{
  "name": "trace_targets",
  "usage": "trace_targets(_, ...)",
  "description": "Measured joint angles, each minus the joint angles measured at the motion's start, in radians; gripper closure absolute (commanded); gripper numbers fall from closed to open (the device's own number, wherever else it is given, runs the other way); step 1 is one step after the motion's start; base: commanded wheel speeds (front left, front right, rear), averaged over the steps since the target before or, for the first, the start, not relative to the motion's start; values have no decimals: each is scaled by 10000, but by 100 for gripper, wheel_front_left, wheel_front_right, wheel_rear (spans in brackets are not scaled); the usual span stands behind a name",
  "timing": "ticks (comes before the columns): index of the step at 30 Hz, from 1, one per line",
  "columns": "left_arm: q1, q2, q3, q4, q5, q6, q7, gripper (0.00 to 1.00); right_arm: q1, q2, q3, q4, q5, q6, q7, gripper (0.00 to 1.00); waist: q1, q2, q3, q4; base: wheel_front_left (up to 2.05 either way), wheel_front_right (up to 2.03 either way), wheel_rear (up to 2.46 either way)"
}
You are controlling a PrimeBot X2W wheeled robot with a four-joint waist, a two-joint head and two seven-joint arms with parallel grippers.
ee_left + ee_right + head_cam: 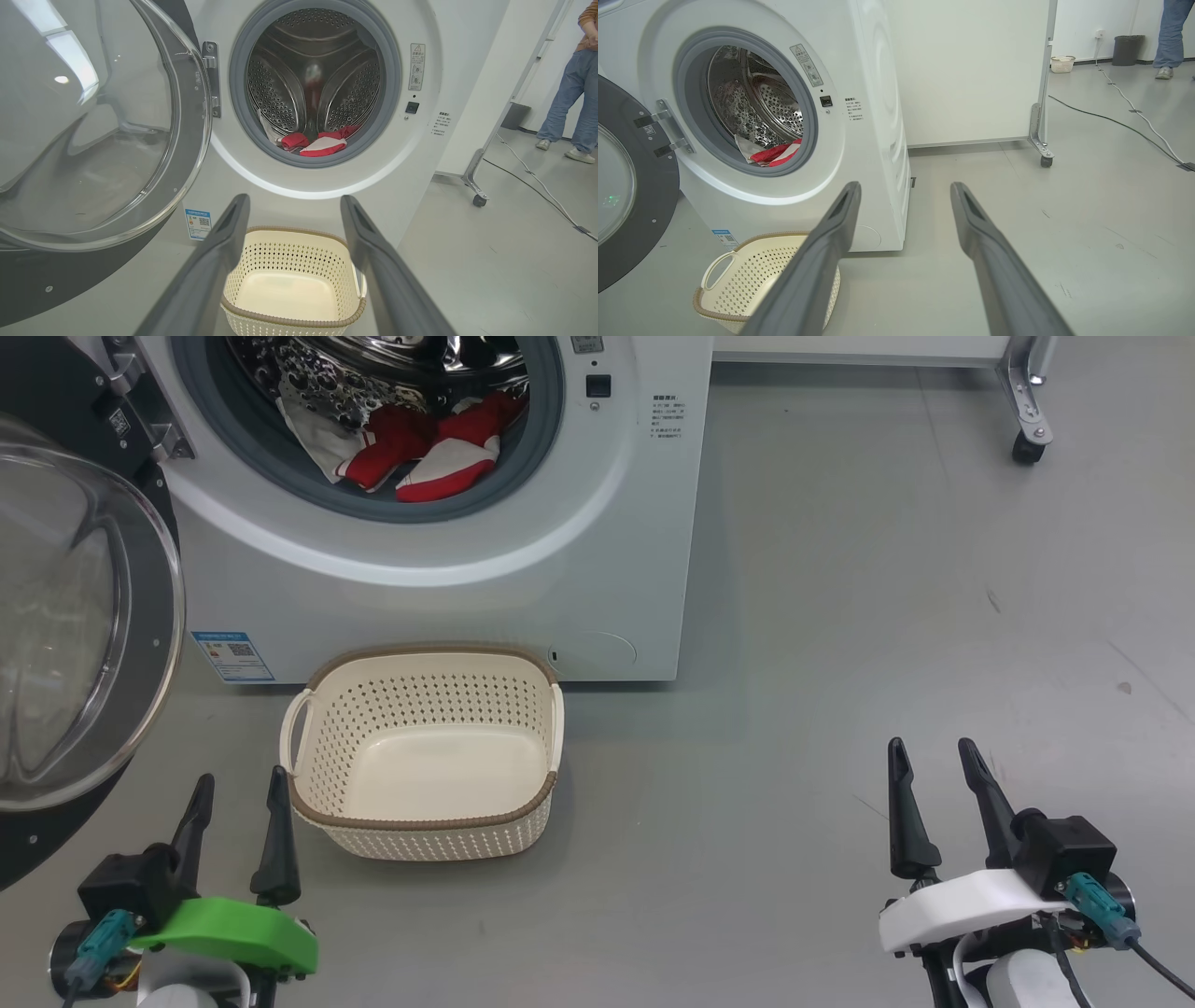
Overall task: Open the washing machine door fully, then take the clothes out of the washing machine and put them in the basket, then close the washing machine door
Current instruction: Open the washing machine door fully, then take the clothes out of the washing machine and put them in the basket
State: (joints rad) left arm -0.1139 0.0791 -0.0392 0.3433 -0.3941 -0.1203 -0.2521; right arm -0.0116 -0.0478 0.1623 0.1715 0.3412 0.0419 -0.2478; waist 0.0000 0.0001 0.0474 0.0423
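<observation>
The white washing machine stands ahead with its door swung wide to my left, glass bowl facing me. Red and white clothes lie at the front of the steel drum; the clothes also show low in the drum mouth in the left wrist view. The cream basket sits on the floor before the machine, with nothing in it. My left gripper is open, low, just left of the basket. Far to the right over bare floor, my right gripper is open too.
A wheeled frame foot stands right of the machine. A person's legs are far right in the room, near a cable on the floor, a dark bin and a small far basket.
</observation>
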Motion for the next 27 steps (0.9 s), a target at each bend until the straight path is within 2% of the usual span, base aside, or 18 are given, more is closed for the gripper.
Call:
trace_targets(17, 25, -40, -4, -174, 63, 0, 0, 0, 0, 15, 0, -36, -100, 0, 0, 0, 0, 0, 49, -32, 0, 0, 0)
trace_targets(27, 128, -44, -8, -205, 77, 0, 0, 0, 0, 13, 71, -17, -556, -19, 0, 0, 0, 0, 52, -38, 0, 0, 0)
